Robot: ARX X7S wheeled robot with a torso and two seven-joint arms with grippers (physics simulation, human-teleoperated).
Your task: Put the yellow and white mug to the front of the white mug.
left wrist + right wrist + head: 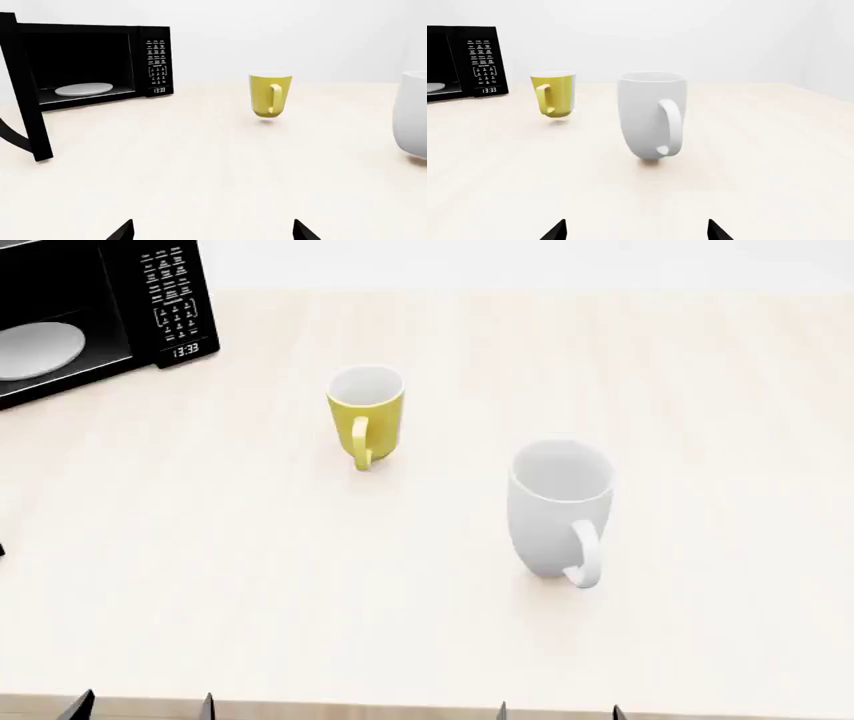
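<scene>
The yellow and white mug (pixel 364 415) stands upright on the pale table, handle toward me; it also shows in the left wrist view (pixel 269 95) and right wrist view (pixel 554 94). The larger white mug (pixel 558 508) stands upright to its right and nearer me, handle toward me; it shows in the right wrist view (pixel 650 116) and at the edge of the left wrist view (pixel 411 116). My left gripper (pixel 213 231) is open and empty at the table's near edge, low in the head view (pixel 142 706). My right gripper (pixel 636 230) is open and empty beside it (pixel 558 710), well short of the white mug.
A black microwave (pixel 94 310) with its door (pixel 25 95) open stands at the back left, a white plate (pixel 84 89) inside. The table's near edge (pixel 400 706) runs just by both grippers.
</scene>
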